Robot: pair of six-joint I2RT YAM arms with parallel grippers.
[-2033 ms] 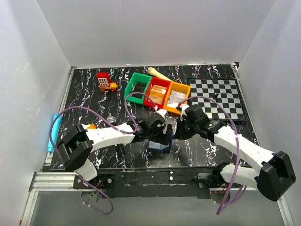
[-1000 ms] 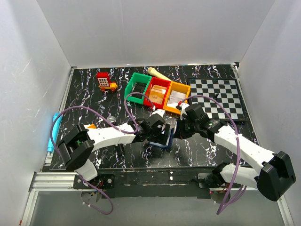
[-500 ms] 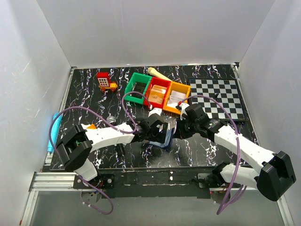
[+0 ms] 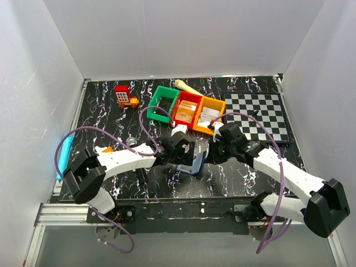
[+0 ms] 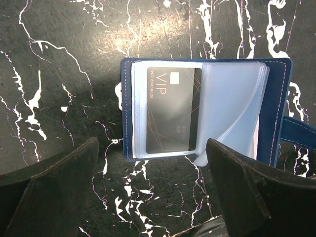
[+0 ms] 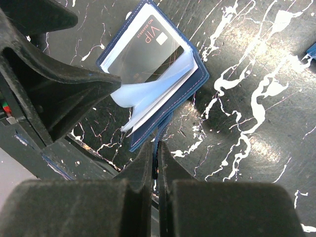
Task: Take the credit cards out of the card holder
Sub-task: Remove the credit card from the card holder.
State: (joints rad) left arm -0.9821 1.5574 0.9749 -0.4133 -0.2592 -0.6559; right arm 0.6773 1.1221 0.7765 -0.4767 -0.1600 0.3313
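The card holder [image 5: 277, 106] lies open on the black marbled table, navy outside, with clear plastic sleeves fanned up. A black VIP credit card [image 5: 170, 111] sits in the left sleeve. My left gripper [image 5: 152, 144] hovers over the holder, open wide, with nothing between its fingers. My right gripper [image 6: 157, 148] is shut on the holder's thin navy strap at the edge of the card holder [image 6: 197, 81]. The same card [image 6: 145, 49] shows there too. From above, the card holder [image 4: 196, 164] lies between the left gripper [image 4: 181, 153] and the right gripper [image 4: 207, 158].
Green [image 4: 162, 103], red [image 4: 186, 109] and orange [image 4: 207, 115] bins stand just behind the grippers. A chessboard [image 4: 258, 115] lies at the back right and a red toy [image 4: 125, 96] at the back left. A light blue tube [image 4: 62, 156] lies at the left edge.
My left gripper has opened wider and moved slightly to the left, still over the card holder. The right gripper has stayed shut on the strap.
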